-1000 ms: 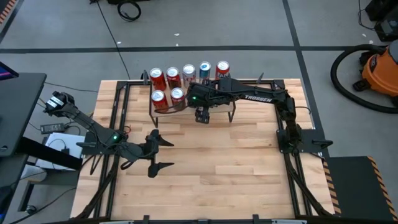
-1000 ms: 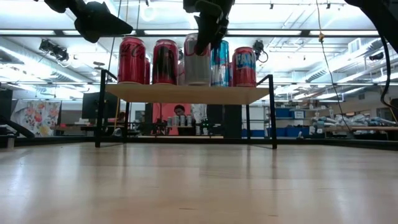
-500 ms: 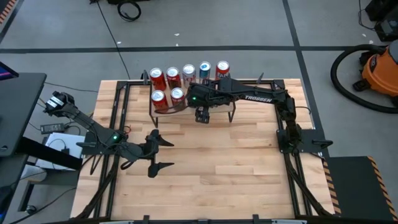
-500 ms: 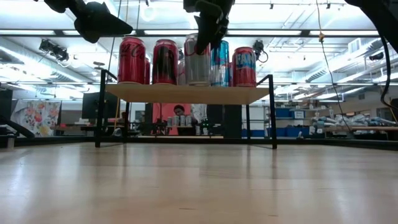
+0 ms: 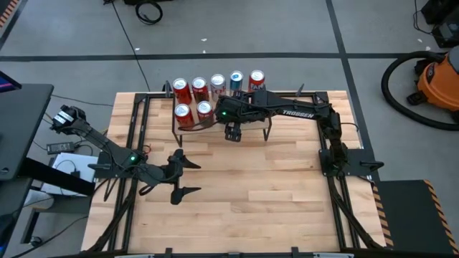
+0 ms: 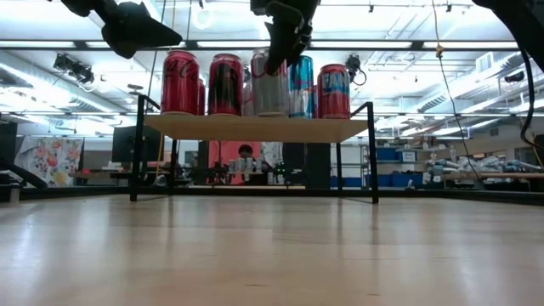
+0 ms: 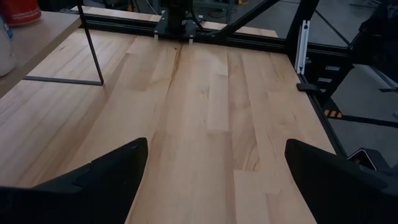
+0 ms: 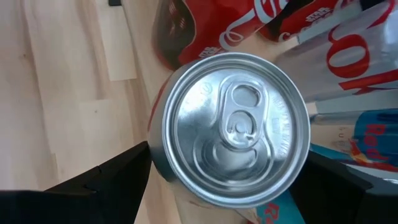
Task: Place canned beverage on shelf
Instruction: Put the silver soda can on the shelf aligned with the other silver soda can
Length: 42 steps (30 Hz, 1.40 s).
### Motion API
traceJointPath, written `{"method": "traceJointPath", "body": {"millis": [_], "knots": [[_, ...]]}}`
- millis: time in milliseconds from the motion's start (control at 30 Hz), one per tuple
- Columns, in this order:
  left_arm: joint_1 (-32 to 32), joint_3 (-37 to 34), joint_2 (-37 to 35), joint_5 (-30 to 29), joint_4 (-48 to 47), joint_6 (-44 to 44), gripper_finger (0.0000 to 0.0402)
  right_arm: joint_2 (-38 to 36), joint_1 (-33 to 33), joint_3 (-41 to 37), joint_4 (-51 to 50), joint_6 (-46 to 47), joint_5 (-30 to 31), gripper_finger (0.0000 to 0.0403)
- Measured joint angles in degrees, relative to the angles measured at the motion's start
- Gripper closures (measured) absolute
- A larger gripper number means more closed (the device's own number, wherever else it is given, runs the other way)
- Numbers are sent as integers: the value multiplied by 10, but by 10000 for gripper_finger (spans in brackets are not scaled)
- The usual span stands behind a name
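On the shelf (image 5: pixel 267 122), eight cans; right pincer (image 5: pixel 232 133) spread around one.

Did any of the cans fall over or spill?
No. Every can stands upright on the shelf, with nothing spilled. The right gripper is open around one can; the left gripper waits open.
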Motion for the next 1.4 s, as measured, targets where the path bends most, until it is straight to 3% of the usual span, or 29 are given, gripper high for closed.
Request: {"method": "traceJointPath", "body": {"millis": [833,1167,1400], "knots": [[0,0,0,0,6,2,10,0,-1,0,14,11,2,51],[0,0,0,0,6,3,10,0,4,0,-2,8,48,51],[0,0,0,0,7,3,10,0,6,0,-13,12,46,51]]}}
